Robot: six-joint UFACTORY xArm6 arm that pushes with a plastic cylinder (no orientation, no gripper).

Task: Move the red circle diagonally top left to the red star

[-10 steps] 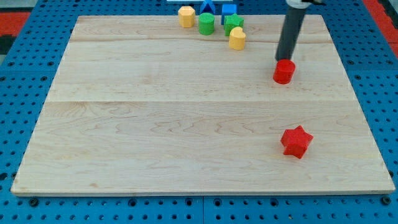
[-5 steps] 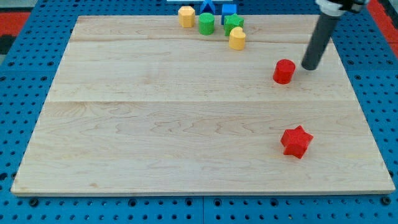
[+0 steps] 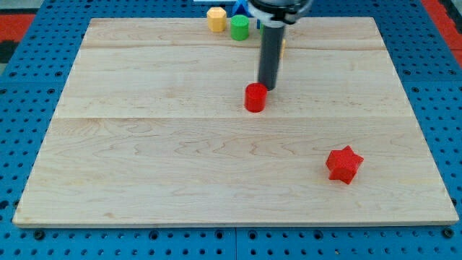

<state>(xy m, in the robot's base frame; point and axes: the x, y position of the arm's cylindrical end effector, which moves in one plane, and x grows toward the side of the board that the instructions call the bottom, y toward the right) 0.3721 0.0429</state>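
Observation:
The red circle (image 3: 255, 97), a short red cylinder, stands near the middle of the wooden board (image 3: 144, 159). My tip (image 3: 267, 88) is just above and right of it in the view, touching or nearly touching its upper right edge. The red star (image 3: 343, 165) lies at the lower right of the board, well below and right of the red circle.
At the view's top edge a yellow block (image 3: 216, 19) and a green cylinder (image 3: 240, 27) stand side by side. The rod and arm hide other blocks behind them there. A blue pegboard (image 3: 29, 108) surrounds the board.
The red circle has moved left and a little down, from the right part of the board to near its middle. My tip went round its right side and followed it left.

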